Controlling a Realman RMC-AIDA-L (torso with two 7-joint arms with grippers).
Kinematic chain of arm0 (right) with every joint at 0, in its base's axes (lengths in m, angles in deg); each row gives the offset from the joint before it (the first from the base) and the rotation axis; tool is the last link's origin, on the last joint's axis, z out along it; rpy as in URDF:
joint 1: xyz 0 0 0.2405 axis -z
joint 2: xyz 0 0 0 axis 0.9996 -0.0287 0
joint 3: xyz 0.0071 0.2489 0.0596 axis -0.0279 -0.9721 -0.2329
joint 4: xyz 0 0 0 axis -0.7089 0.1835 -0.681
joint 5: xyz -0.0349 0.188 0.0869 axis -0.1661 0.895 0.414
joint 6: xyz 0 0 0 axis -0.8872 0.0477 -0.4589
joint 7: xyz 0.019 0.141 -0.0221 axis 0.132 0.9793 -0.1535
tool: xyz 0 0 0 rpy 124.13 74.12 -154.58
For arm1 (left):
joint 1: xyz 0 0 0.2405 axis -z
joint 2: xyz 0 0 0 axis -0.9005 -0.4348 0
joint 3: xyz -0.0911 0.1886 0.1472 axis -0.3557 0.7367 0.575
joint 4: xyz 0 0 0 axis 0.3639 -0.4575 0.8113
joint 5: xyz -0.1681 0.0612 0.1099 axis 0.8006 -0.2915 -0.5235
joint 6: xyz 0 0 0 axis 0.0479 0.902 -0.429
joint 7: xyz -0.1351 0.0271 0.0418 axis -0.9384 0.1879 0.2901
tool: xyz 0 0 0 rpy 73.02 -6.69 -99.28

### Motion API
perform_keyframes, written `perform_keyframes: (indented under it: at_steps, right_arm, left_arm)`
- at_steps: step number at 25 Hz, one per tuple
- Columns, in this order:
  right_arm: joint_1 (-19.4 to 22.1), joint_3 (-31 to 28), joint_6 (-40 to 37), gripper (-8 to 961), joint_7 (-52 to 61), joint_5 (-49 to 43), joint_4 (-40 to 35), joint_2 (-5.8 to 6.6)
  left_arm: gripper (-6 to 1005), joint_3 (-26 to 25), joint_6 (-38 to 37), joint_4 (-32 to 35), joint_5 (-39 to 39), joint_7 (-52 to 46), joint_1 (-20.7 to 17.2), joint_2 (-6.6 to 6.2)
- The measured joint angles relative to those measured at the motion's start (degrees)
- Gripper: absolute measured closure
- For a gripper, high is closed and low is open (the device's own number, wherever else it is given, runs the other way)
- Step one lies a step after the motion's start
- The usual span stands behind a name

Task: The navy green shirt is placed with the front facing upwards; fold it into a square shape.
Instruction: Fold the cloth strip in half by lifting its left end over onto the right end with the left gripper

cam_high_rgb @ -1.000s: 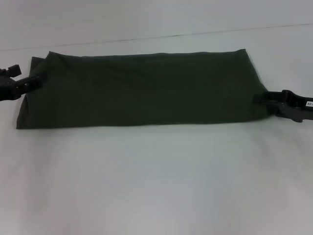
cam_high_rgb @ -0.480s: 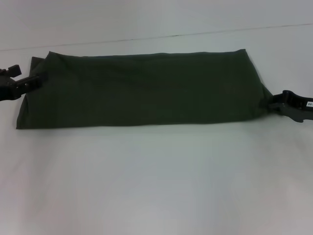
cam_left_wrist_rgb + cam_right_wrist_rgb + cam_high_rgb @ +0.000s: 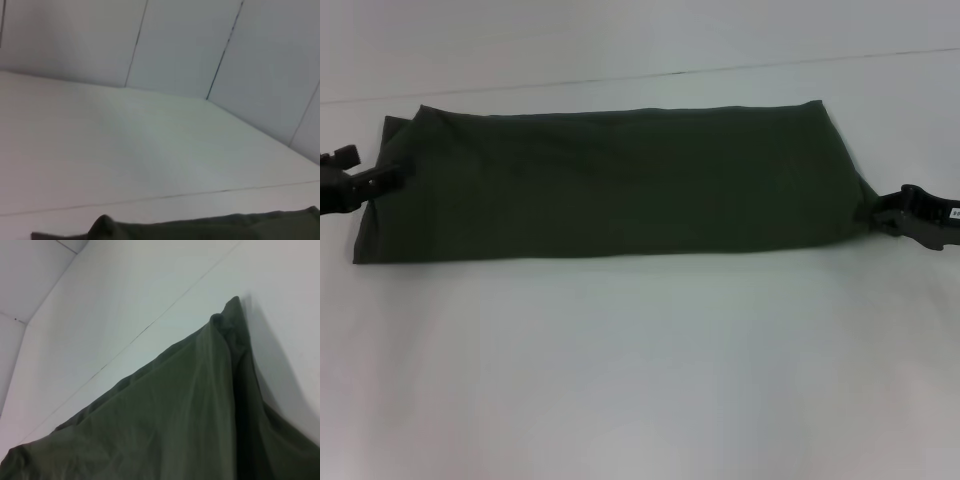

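Navy green shirt [image 3: 610,180] lies on the white table [image 3: 640,370] as a long band, already folded lengthwise, plain green side up, no lettering showing. It runs across the far half of the table, left to right.

My left gripper [image 3: 382,178] sits at the band's left end, above the cloth edge. My right gripper [image 3: 880,212] sits at the right end, where the fabric puckers toward it. The right pincer is shut, apparently on cloth. Cannot tell from any view whether the left is clenched on cloth or released; my wrist cameras show only shirt and table.

Step in hand, I judge: ends addressed, crosswise fold pending. Next move calls for a firm pinch through all layers, then one end carried over the other, edges kept aligned.
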Motion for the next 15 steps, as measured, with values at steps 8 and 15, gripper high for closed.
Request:
perform_keyframes:
  at_steps: [8,15]
  right_arm:
    - [0.14,-0.24,-0.18,950,-0.31,0.04,-0.02,0.00]
    - [0.15,-0.41,-0.42,950,-0.37,0.12,-0.26,0.08]
  left_arm:
    - [64,0.00,-0.57,-0.04,-7.38,-5.07,0.04,-1.38]
    - [63,0.06,2.08,-1.52,-11.14,-5.52,0.08,-1.41]
